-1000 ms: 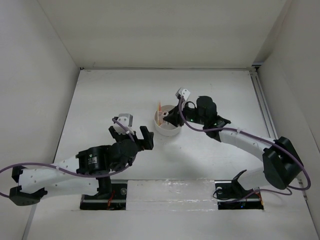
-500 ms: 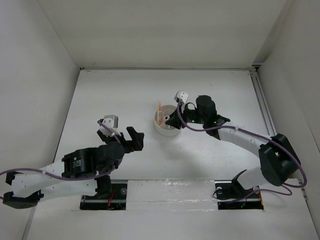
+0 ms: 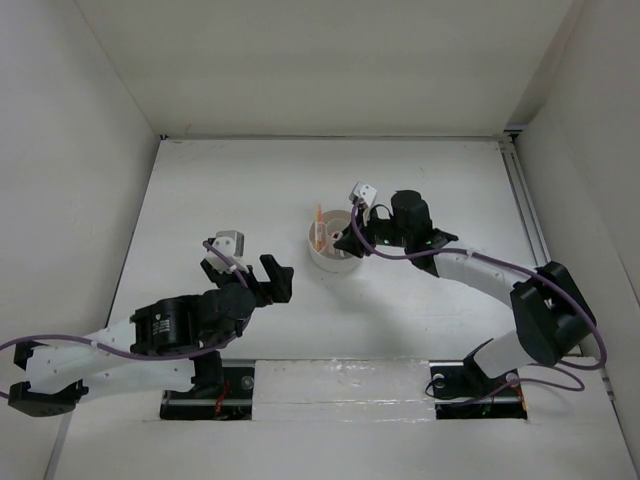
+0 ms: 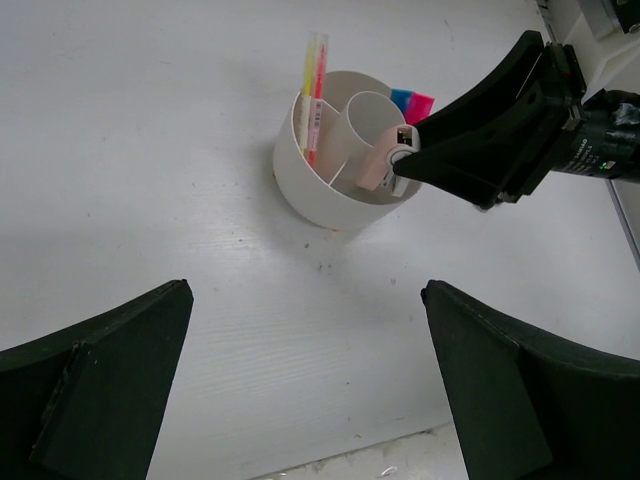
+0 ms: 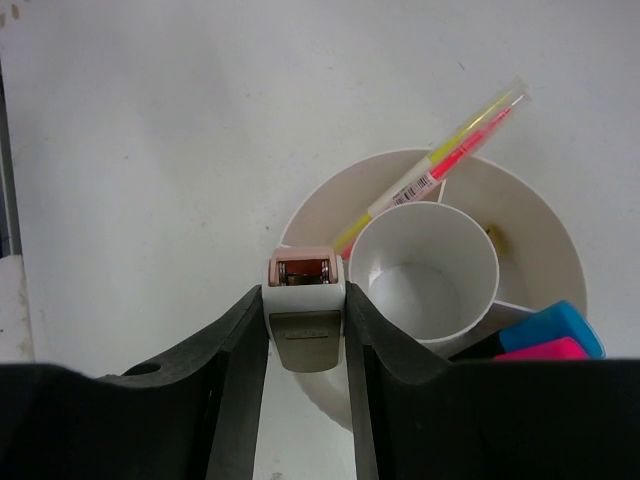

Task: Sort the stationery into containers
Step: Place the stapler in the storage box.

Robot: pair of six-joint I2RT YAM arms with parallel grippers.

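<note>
- Two hands over a white worktop (image 3: 420, 180), well apart from each other.
- Wide-open left hand (image 3: 247, 272): grips nothing, hangs above bare worktop to the near-left of the organizer (image 3: 333, 262), clear of it.
- Narrowed right hand (image 5: 305, 300): clamps a small pink-and-white piece (image 5: 305, 335), one finger flat against each side.
- That pink-and-white piece: points its pink end forward, pokes past the fingertips at the organizer's rim, over a wedge compartment just beside the centre cup (image 5: 420, 290). Touching the wall or not, cannot tell.
- Round, white and upright, the organizer: sits around mid-worktop, its centre cup bare inside.
- Pair of thin pens (image 5: 455, 150), one yellow and one pink: lean together in a wedge compartment, tops jutting past the rim away from the right hand.
- Pair of markers (image 5: 560, 325), one blue-capped and one pink-capped: stand side by side in another wedge, caps up, close beside a right-hand finger.
- Small tan thing (image 5: 493, 238): lies low in the wedge between pens and markers; too little visible to name.
</note>
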